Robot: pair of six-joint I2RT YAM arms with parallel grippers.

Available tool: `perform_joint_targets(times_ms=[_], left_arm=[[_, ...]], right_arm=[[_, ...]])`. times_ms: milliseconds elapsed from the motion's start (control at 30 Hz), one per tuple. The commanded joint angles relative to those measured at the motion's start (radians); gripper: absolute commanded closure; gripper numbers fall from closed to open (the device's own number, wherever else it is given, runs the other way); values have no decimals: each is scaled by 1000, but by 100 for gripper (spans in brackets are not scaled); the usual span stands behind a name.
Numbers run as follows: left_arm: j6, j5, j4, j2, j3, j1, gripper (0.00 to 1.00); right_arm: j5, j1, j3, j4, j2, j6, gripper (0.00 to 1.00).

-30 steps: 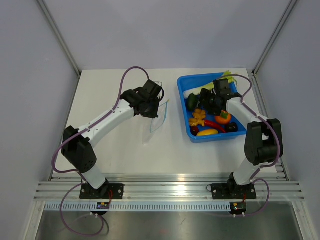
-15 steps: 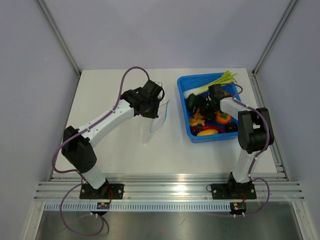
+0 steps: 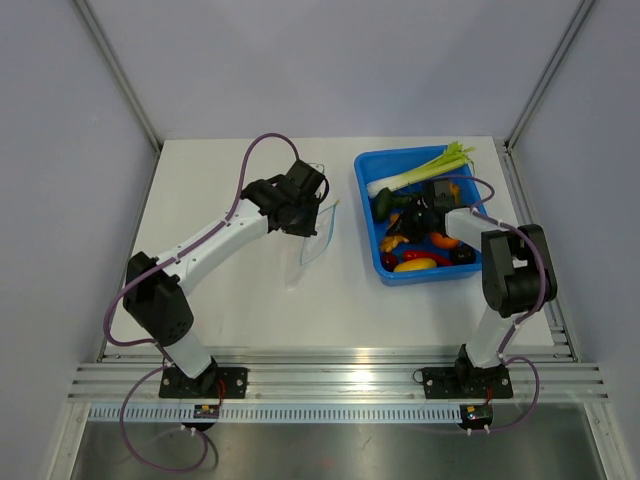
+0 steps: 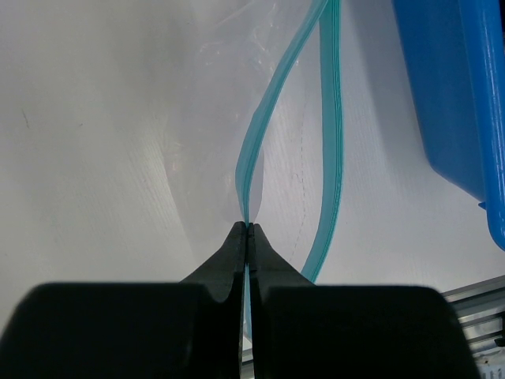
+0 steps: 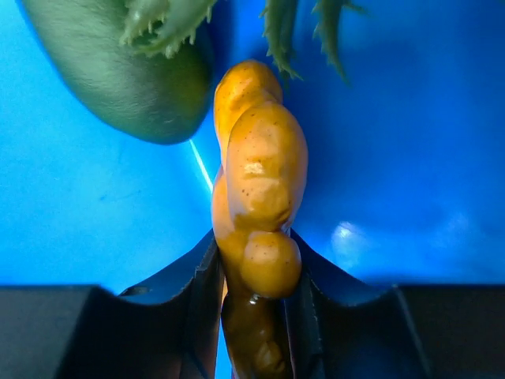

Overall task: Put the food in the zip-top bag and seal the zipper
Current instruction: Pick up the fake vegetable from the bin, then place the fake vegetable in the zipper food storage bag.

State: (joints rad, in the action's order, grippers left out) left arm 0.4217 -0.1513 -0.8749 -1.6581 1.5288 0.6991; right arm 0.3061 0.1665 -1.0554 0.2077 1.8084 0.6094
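My left gripper [image 3: 303, 213] is shut on the zip-top bag [image 3: 318, 238] and holds it upright above the table, left of the tray. In the left wrist view its fingertips [image 4: 248, 230] pinch one lip of the blue-green zipper [image 4: 259, 134], and the other lip [image 4: 335, 158] bows away, so the mouth gapes. My right gripper [image 3: 406, 226] is down in the blue tray, and its jaws [image 5: 256, 264] press both sides of the lumpy orange cluster [image 5: 264, 170]. A yellow oblong piece [image 3: 414, 265] and a red chili piece [image 3: 432, 257] lie in the tray's near end.
The blue tray [image 3: 365, 198] stands at the right of the table. It also holds a leek [image 3: 415, 172], a dark green vegetable [image 5: 126, 79] and a round orange fruit [image 3: 447, 240]. The tray's corner [image 4: 461, 95] shows right of the bag.
My right gripper has dropped down and to the left inside the tray and closed on the orange cluster. The left arm and the bag have stayed still.
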Motion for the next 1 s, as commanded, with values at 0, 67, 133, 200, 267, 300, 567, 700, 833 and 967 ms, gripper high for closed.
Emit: perform_joint_targets(times_ms=[0, 67, 133, 200, 267, 300, 567, 700, 833, 967], left_arm=[[-11, -16, 20, 26, -6, 5, 100], [-11, -7, 24, 26, -1, 5, 100], [-11, 2, 25, 24, 11, 5, 100], [-9, 22, 28, 15, 30, 7, 100], [-6, 38, 33, 1, 65, 16, 100], [-4, 38, 36, -5, 76, 22, 100], [89, 130, 152, -28, 103, 43, 100], [127, 145, 159, -51, 123, 46, 100], [190, 176, 189, -55, 110, 48, 100], [253, 170, 246, -43, 73, 50, 100]], right_arm=[[-87, -4, -2, 24, -99, -13, 72], [-120, -5, -14, 61, -147, -34, 71], [-140, -4, -29, 103, -182, -51, 72], [-162, -5, -48, 128, -199, -74, 77], [-177, -5, -64, 165, -216, -91, 86], [-182, -5, -72, 177, -218, -95, 89], [-261, -5, -92, 281, -346, -108, 98], [-277, -4, -155, 360, -423, -119, 100], [-190, 2, -204, 394, -475, -100, 100], [-185, 82, -285, 430, -494, -39, 100]])
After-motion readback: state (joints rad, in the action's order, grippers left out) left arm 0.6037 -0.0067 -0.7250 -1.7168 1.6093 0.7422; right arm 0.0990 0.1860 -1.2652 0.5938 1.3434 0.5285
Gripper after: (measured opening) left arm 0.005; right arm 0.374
